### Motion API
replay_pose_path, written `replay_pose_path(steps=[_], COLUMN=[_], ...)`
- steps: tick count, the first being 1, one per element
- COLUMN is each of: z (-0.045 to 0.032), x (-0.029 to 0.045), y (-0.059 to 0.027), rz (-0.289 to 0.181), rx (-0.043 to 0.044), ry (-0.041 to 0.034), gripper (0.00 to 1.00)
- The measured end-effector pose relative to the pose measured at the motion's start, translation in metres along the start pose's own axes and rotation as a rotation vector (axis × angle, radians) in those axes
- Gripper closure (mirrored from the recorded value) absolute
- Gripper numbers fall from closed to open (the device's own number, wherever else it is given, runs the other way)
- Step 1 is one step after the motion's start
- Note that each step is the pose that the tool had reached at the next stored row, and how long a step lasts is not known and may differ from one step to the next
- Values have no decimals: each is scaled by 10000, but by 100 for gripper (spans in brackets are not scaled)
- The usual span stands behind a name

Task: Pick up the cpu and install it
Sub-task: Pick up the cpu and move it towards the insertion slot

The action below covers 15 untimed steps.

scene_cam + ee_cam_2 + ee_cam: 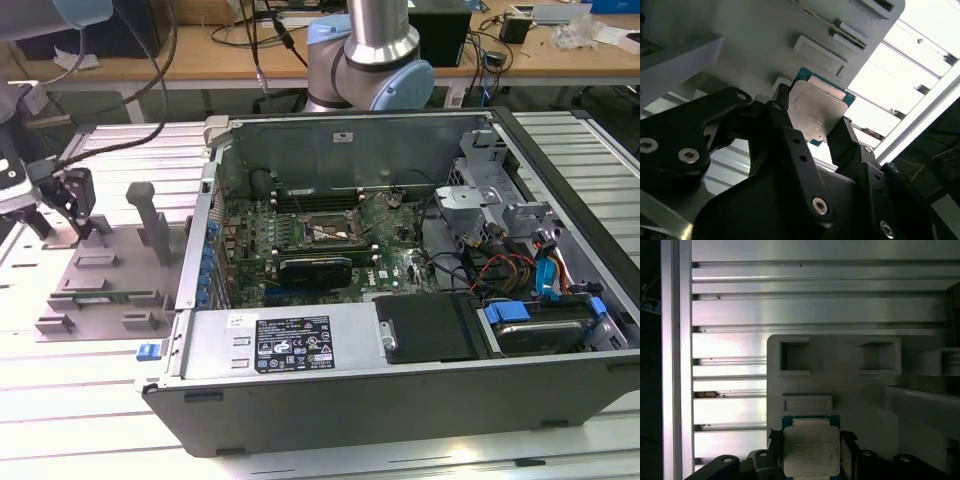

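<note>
The cpu (816, 107) is a small square chip with a silver-grey metal top and a green-blue edge. In both wrist views it sits between the black fingers of my gripper (812, 122), one finger (782, 112) pressed against each of two opposite edges. The first wrist view shows the cpu (811, 450) in my gripper (810, 442) just over the grey plastic tray (840, 385). In the exterior view my gripper (65, 205) hangs over the far left end of that tray (110, 270), well away from the open computer case (400, 300). The bare processor socket (325, 232) lies on the motherboard.
Upright grey posts (150, 215) stand on the tray close to my gripper. A long black card (315, 268) lies across the motherboard just in front of the socket. Cables and drive bays (530, 300) crowd the case's right end. The arm's base (370, 60) stands behind the case on the slatted aluminium table (80, 400).
</note>
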<state>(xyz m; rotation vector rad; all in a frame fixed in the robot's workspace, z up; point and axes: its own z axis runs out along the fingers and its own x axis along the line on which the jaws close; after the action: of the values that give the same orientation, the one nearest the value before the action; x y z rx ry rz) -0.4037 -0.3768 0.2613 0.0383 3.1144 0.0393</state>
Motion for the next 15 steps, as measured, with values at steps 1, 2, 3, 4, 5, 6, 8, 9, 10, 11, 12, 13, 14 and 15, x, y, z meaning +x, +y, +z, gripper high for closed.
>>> replay_pose_path(steps=[1, 2, 3, 4, 5, 6, 8, 9, 10, 11, 12, 13, 14, 15], z=[-70, -114, -169, -234, -300, -326, -371, -387, -409, -429, -462, -493, -533, -573], x=[-2, -3, -4, -6, -8, -9, -9, -10, -10, -11, -12, -13, -14, -14], y=[3, 5, 7, 10, 13, 15, 18, 19, 22, 24, 27, 30, 34, 37], rz=[0, 0, 0, 0, 0, 0, 0, 0, 0, 0, 0, 0, -1, 0], rx=[-1, 0, -1, 0, 0, -1, -1, -1, -1, -1, -1, -1, -1, -1], ry=[0, 1, 0, 0, 0, -1, -2, -3, -5, -6, -8, -10, -10, -10], gripper=[45, 45, 45, 45, 45, 45, 45, 45, 45, 45, 45, 45, 45, 45])
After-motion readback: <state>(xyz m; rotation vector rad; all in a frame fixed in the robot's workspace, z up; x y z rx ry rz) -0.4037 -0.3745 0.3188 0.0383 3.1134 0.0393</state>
